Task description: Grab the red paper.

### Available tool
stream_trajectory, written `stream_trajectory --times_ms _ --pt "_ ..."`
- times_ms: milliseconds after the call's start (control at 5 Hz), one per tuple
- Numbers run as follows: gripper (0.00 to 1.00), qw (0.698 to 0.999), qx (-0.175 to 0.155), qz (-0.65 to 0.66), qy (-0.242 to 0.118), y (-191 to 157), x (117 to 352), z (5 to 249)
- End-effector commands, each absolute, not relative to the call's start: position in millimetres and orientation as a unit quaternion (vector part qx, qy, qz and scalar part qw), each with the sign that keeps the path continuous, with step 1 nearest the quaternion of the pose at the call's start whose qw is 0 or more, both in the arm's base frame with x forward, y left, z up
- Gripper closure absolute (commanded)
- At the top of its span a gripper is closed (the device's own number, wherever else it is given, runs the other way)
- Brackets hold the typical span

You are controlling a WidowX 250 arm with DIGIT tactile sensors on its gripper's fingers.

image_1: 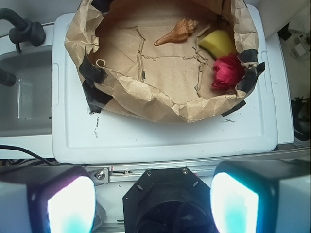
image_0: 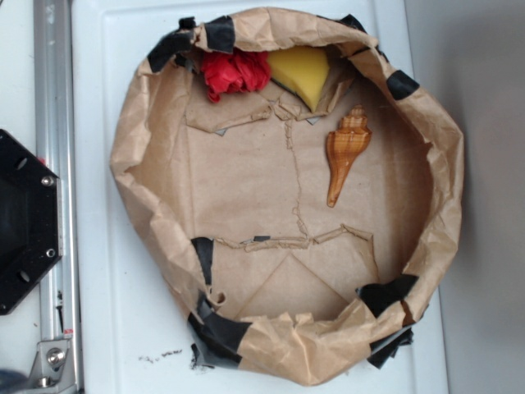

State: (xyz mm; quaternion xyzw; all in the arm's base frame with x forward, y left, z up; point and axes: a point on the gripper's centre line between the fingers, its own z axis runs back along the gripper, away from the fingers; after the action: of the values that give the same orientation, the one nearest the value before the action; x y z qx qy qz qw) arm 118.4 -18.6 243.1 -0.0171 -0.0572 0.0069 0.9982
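Nothing of the grab looks done yet. The end effector (image_1: pixel 153 201) hangs high and well back from the work, its two fingers (image_1: pixel 70 206) spread wide with nothing between them; in the wrist view they frame the bottom edge, over the robot's black base plate (image_1: pixel 163 194), which is also visible at the left of the exterior view.

The red paper (image_1: pixel 227 72) lies untouched, far ahead of the end effector and off to its right, inside the brown paper nest (image_1: pixel 146 104) that sits on the white tabletop (image_1: pixel 160 138). The wad is tucked against the nest's crumpled wall beside a strip of black tape (image_1: pixel 249 80), and the yellow foam wedge (image_1: pixel 218 42) presses against it on the side farther from the end effector. The orange-brown spiral seashell (image_1: pixel 176 32) rests farther ahead again, apart from both.

By my reading, everything remains: travel forward and rightward over the nest's rim, descend onto the wad, then close. The tall wall and the touching wedge leave little room, so the fingers may catch either.
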Motion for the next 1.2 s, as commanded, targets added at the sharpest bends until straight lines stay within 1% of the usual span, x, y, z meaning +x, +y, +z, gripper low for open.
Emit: stream_trajectory --times_ms 0,200,400,600,1000 --pt "0.0 0.998 -0.017 0.007 -0.057 -18.6 118.4 243.1" --pt "0.0 0.998 -0.02 -0.044 -0.046 -1.7 163.6 214.9" --pt "0.0 0.993 -0.007 -0.11 -0.038 7.0 195.2 182.9" --pt "0.0 0.989 0.047 -0.134 -0.032 39.0 222.9 146.7" --pt "0.0 0.989 0.047 -0.134 -0.032 39.0 222.9 146.7"
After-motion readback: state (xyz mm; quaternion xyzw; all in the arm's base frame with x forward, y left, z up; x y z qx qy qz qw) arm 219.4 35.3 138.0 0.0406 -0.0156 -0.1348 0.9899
